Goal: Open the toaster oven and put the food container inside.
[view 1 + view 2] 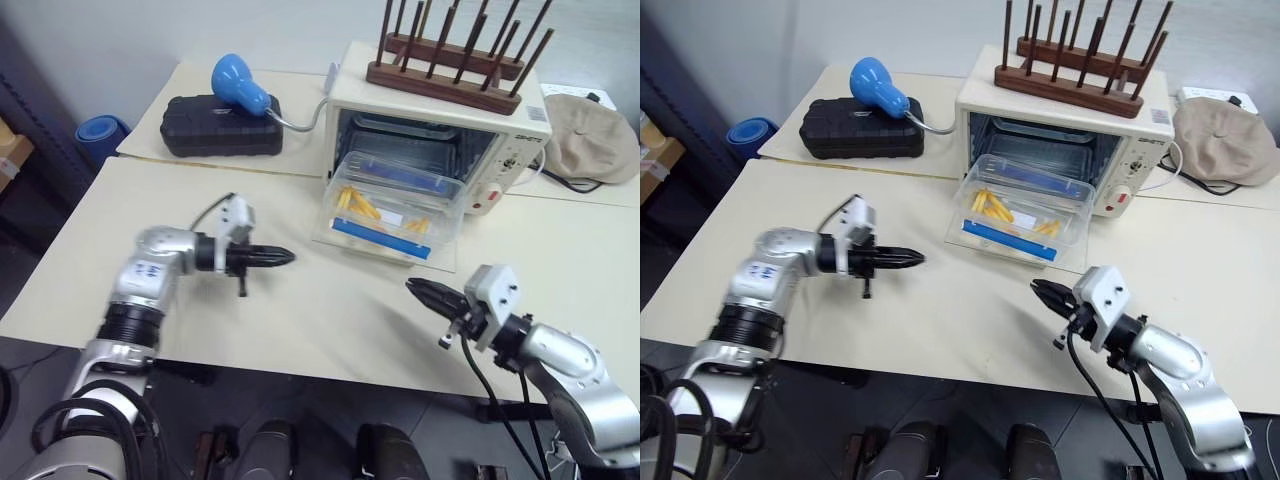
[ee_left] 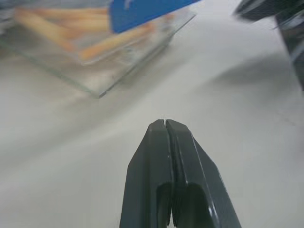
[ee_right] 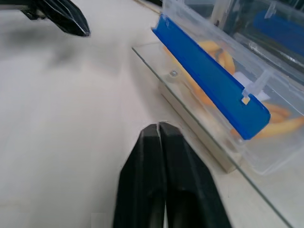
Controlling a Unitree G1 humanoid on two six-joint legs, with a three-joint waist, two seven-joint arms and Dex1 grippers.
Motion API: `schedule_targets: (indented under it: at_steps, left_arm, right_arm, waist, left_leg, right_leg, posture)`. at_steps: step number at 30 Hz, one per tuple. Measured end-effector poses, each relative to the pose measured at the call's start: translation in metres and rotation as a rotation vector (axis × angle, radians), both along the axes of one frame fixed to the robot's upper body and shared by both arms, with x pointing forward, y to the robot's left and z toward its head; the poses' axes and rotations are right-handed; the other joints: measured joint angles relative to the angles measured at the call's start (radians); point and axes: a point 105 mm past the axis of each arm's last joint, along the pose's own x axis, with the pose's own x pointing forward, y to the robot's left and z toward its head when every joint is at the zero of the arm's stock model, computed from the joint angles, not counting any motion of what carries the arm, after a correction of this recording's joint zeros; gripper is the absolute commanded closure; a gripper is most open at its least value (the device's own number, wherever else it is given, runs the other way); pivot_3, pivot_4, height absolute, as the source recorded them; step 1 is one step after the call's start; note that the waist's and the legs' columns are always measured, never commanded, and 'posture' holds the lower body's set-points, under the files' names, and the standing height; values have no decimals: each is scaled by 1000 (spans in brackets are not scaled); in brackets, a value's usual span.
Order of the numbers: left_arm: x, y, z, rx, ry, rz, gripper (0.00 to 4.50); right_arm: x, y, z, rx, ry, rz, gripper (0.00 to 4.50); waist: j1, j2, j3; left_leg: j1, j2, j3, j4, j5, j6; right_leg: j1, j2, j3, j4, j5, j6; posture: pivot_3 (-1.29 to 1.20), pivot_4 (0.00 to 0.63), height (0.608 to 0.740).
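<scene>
Both grippers are clenched on nothing. In the left eye view, the left gripper [image 1: 283, 257] sits left of centre, its two black fingers pressed together into a point that aims toward the right of the frame, above bare table [image 1: 300, 320]. The left wrist view confirms it: the fingers [image 2: 164, 156] meet tip to tip with only a thin seam between them. At lower right of the left eye view, the right gripper [image 1: 420, 290] is likewise pinched to a point, aimed toward the upper left, and the right wrist view shows its fingers [image 3: 159, 142] touching along their length.

Upper right of centre stands the toaster oven [image 1: 500, 135], cream-white, with its glass door [image 1: 440, 262] dropped flat onto the table toward the camera. The food container [image 1: 395, 205], clear with a blue clip along its near edge and yellow-orange sticks inside, rests on that lowered door, its far end at the mouth of the oven cavity; how far it reaches in, I cannot tell. Both grippers are well apart from it, one to each side.

On top of the oven sits a wooden rack [image 1: 450, 60] of dark upright pegs. At upper left of the frame a black ribbed case [image 1: 220, 135] lies on the table with a blue bulb-shaped object [image 1: 238, 82] on it. A beige cap [image 1: 595, 135] lies at the far right edge.
</scene>
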Motion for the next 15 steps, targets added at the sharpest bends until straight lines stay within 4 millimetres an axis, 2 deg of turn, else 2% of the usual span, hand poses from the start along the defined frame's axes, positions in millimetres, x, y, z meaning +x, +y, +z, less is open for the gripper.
schedule_targets:
  at_steps: [4, 7, 10, 15]
  left_arm:
    - [10, -43, 11, -109, -4, 18, 4500]
    - [21, -66, 13, -161, -6, 82, 4500]
    - [40, -69, 16, -216, -3, 205, 4500]
    - [67, -67, 23, -290, -15, 389, 4500]
  right_arm:
    - [36, -3, 6, -23, -58, -38, 4486]
    - [58, -7, 17, -38, -114, -67, 4486]
    - [79, -8, 25, -16, -154, -110, 4486]
    - [109, -5, 30, 48, -178, -196, 4486]
  waist:
    - [-14, 0, 0]
    - [-25, 0, 0]
    - [-47, 0, 0]
    - [-54, 0, 0]
  left_leg:
    - [0, -1, 1, -2, 0, 0]
    - [1, -2, 1, -2, 0, -1]
    - [2, -1, 1, -3, 1, -2]
    - [2, 1, 0, -3, 1, -2]
  right_leg:
    - [0, 0, -2, 0, 0, 0]
    - [-1, 1, -2, 1, 0, 0]
    - [-1, 1, -3, 1, 0, 0]
    - [-1, 1, -3, 1, 0, 0]
  posture:
    - [0, 150, 740]
    - [0, 150, 740]
    - [0, 150, 740]
    - [0, 150, 740]
